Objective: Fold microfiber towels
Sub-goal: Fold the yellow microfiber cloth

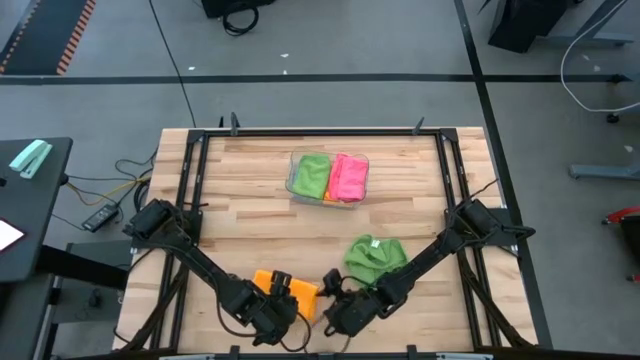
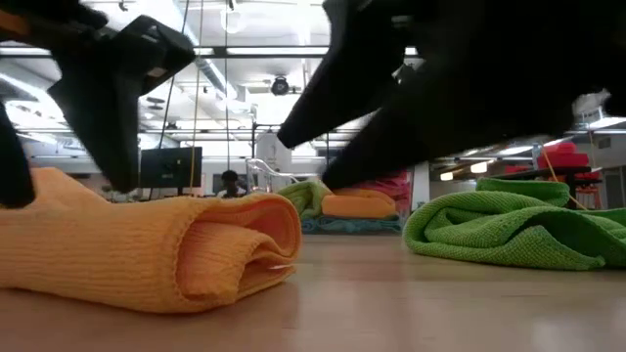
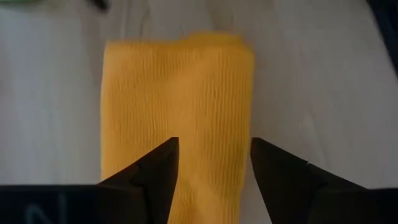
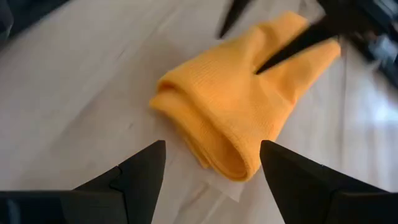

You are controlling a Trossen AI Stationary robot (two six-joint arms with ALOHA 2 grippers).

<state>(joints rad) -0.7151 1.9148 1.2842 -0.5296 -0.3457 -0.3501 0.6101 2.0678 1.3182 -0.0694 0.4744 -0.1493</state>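
Bright, even overhead lighting; wrist views slightly blurred, shadows soft.

Orange towel [image 1: 292,289] folded, green towel [image 1: 374,256] crumpled — near edge

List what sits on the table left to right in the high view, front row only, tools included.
Left tool, open over the folded orange towel → right tool, open beside it → crumpled green towel.
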